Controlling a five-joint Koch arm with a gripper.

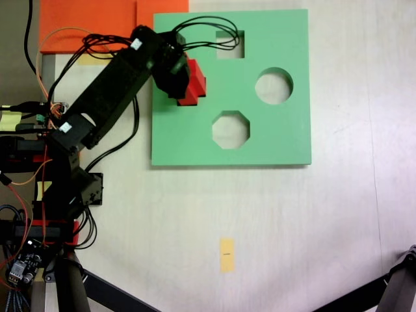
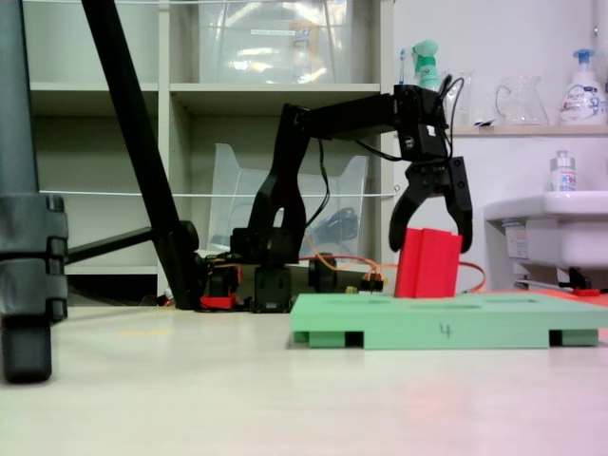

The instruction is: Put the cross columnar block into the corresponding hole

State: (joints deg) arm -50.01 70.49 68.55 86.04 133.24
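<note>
Hand [image 2: 434,231] astride red block [image 2: 427,263], jaws apart

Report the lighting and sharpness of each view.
In a fixed view from above, even light, pale table slightly washed out, green board casting a thin shadow below its edge. In a fixed view from table level, red block sharp, near tripod leg dark, blurred.

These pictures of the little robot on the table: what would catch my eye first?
First comes the bright red cross columnar block, standing on the flat green foam board, leaning a little in the low fixed view. Above it hangs the black claw, its two fingers spread around the block's top. From above, the board shows a square cutout, a round one and an octagonal one, with an orange sheet at the top left.
</note>
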